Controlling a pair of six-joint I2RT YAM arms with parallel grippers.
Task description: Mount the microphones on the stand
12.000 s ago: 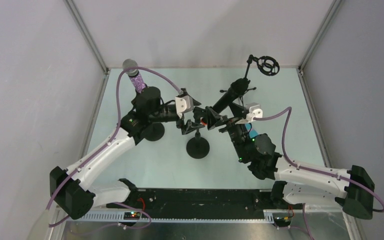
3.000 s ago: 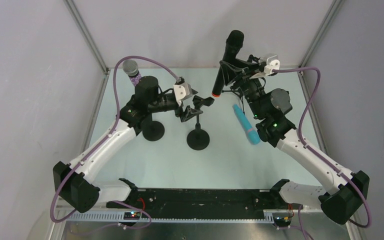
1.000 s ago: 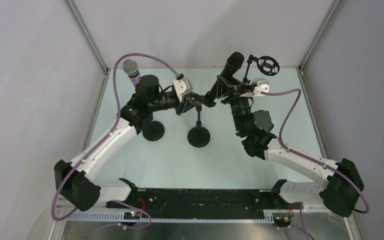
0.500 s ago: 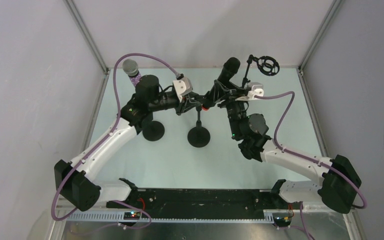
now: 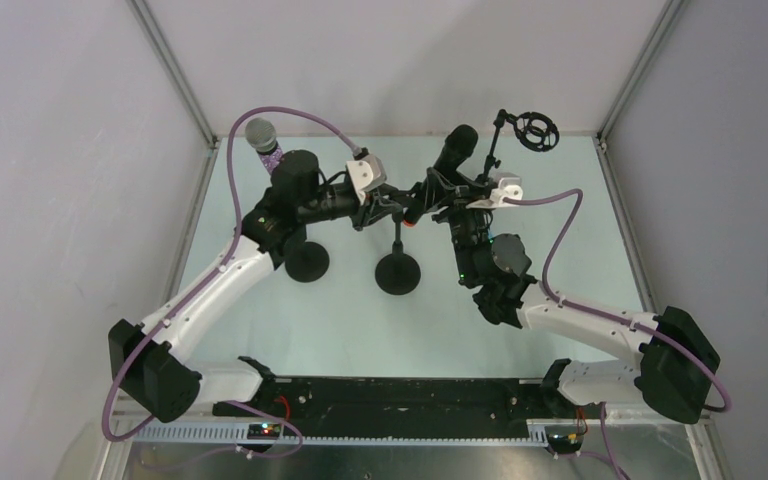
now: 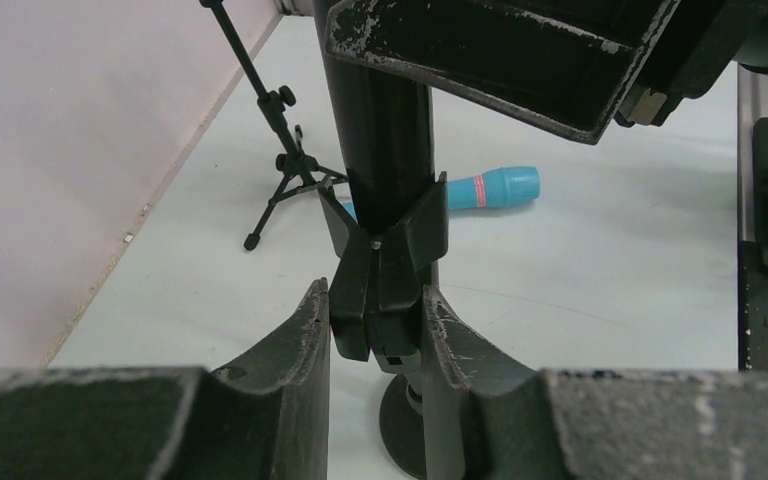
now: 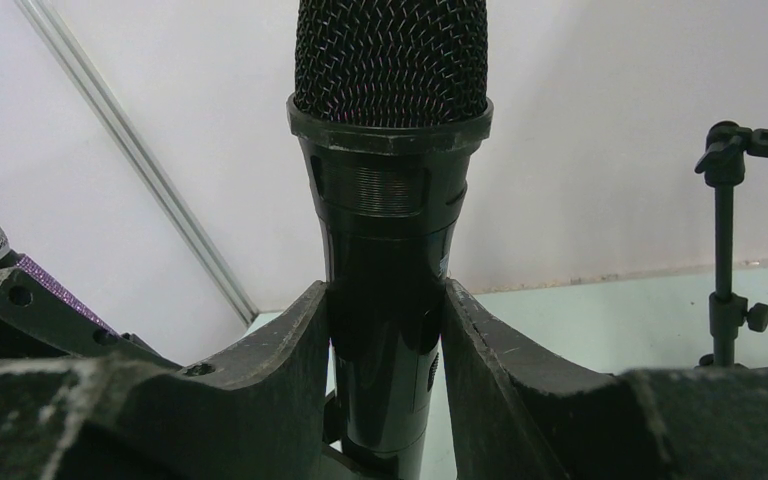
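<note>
The black microphone (image 5: 447, 160) with an orange end stands tilted, and my right gripper (image 5: 443, 190) is shut round its body (image 7: 388, 230). Its lower end sits in the clip (image 6: 385, 265) of the middle stand (image 5: 397, 272). My left gripper (image 5: 387, 207) is shut on that clip from the left, its fingers (image 6: 305, 340) pressed against both sides. The purple glittery microphone (image 5: 265, 145) stands upright on the left stand (image 5: 307, 262), partly hidden by my left arm. The teal microphone (image 6: 480, 188) lies on the table beyond the clip; in the top view my right arm hides it.
A thin tripod stand with a round shock mount (image 5: 534, 130) stands at the back right, also seen in the wrist views (image 6: 278, 150) (image 7: 726, 250). Enclosure walls close in the table on three sides. Purple cables loop over both arms.
My right arm has drawn back and to the left, bringing the black microphone down so that its orange end meets the clip. The left gripper has closed on the clip.
</note>
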